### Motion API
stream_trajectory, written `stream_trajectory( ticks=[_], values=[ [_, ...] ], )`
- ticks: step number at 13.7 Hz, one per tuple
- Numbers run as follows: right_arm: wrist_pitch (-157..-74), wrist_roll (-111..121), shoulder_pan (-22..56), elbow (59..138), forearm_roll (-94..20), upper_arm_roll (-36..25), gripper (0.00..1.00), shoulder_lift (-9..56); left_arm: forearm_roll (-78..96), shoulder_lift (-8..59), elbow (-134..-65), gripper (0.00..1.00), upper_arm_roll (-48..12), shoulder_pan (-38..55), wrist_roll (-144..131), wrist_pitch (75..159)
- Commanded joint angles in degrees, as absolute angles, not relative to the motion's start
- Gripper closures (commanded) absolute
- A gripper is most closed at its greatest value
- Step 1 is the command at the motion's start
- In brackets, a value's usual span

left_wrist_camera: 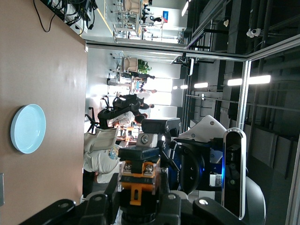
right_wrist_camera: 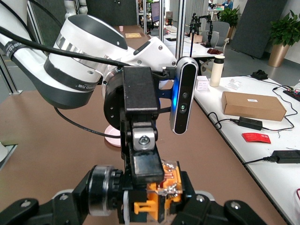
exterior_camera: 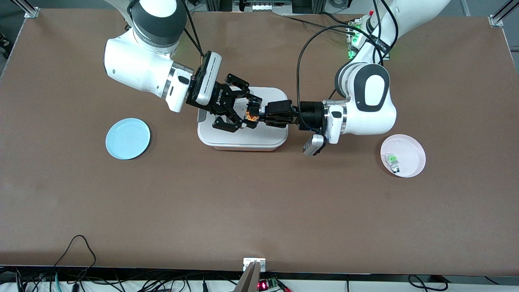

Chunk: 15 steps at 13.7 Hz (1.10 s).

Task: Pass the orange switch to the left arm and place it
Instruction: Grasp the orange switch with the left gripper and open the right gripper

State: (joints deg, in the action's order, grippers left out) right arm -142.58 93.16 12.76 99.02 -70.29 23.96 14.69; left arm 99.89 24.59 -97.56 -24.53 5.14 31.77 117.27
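Nearest the front camera, the brown table (exterior_camera: 259, 211) is bare; farther back sit a blue plate (exterior_camera: 127, 138) toward the right arm's end and a pink plate (exterior_camera: 413, 152) holding a clear switch (exterior_camera: 393, 162) toward the left arm's end. Between them stands the white box (exterior_camera: 242, 140). Above it both grippers meet at the orange switch (exterior_camera: 252, 117). The left gripper (exterior_camera: 256, 114) is clamped on it; the right gripper (exterior_camera: 242, 117) has jaws parted around it. Wrist views show the switch's orange body (left_wrist_camera: 139, 176) (right_wrist_camera: 164, 187) close up.
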Motion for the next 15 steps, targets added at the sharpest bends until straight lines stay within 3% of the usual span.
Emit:
stream_trajectory(
  ticks=[1,8,15],
  values=[
    [-143.6,92.1,13.7,97.3,-73.7,24.0,0.00,15.2,101.0,24.8,-97.5,1.00,-24.8,5.2,32.9,116.6],
    [-143.3,89.0,12.8,93.8,-72.6,23.5,0.00,14.1,97.7,24.7,-97.3,1.00,-24.3,5.1,30.9,116.5],
    [-140.0,89.1,8.9,94.7,-69.9,21.8,0.00,12.0,70.1,24.5,-96.4,1.00,-24.2,-0.3,18.7,111.4]
  ],
)
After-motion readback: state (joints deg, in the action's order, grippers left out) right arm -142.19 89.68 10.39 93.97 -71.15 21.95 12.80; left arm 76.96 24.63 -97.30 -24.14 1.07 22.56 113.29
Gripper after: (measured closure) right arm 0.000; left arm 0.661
